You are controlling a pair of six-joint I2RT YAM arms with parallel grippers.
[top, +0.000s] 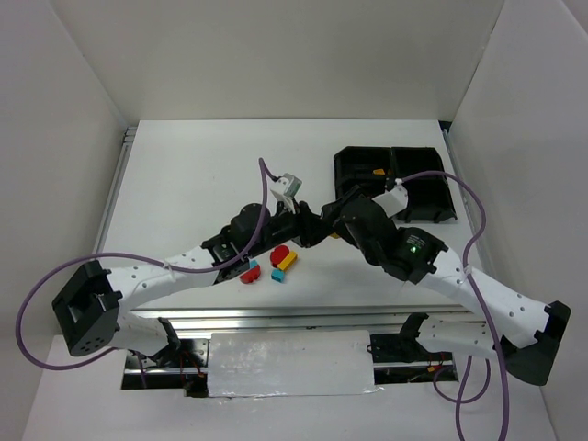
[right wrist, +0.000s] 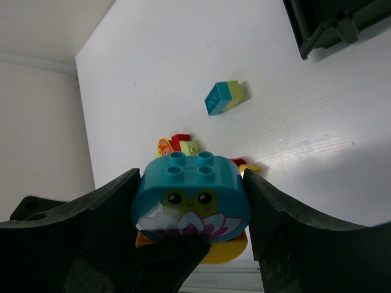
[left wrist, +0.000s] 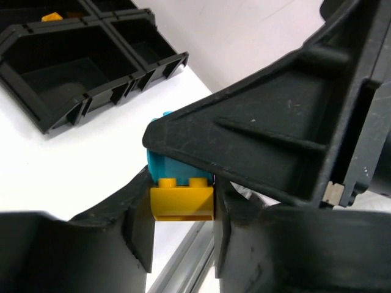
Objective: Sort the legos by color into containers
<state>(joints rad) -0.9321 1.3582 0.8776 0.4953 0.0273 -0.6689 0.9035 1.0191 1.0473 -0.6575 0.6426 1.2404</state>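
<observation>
My two grippers meet above the table's middle, the left gripper [top: 299, 227] and the right gripper [top: 322, 227] tip to tip. They hold one joined pair of legos. In the left wrist view my left gripper [left wrist: 182, 215] is shut on the yellow brick [left wrist: 182, 199], which sits under a teal brick [left wrist: 160, 163]. In the right wrist view my right gripper [right wrist: 190, 204] is shut on that teal brick [right wrist: 190, 189], rounded, with a frog face printed on it. The yellow brick [right wrist: 231, 251] shows below it. The black four-compartment tray [top: 432, 188] stands at the back right and holds an orange brick [top: 378, 171].
Loose legos lie on the table under the arms: a red and teal pair [top: 250, 272], a red brick [top: 279, 254], a yellow brick [top: 288, 262], a teal brick [top: 277, 274]. The right wrist view shows a teal and pale green pair [right wrist: 223, 97]. White walls enclose the table.
</observation>
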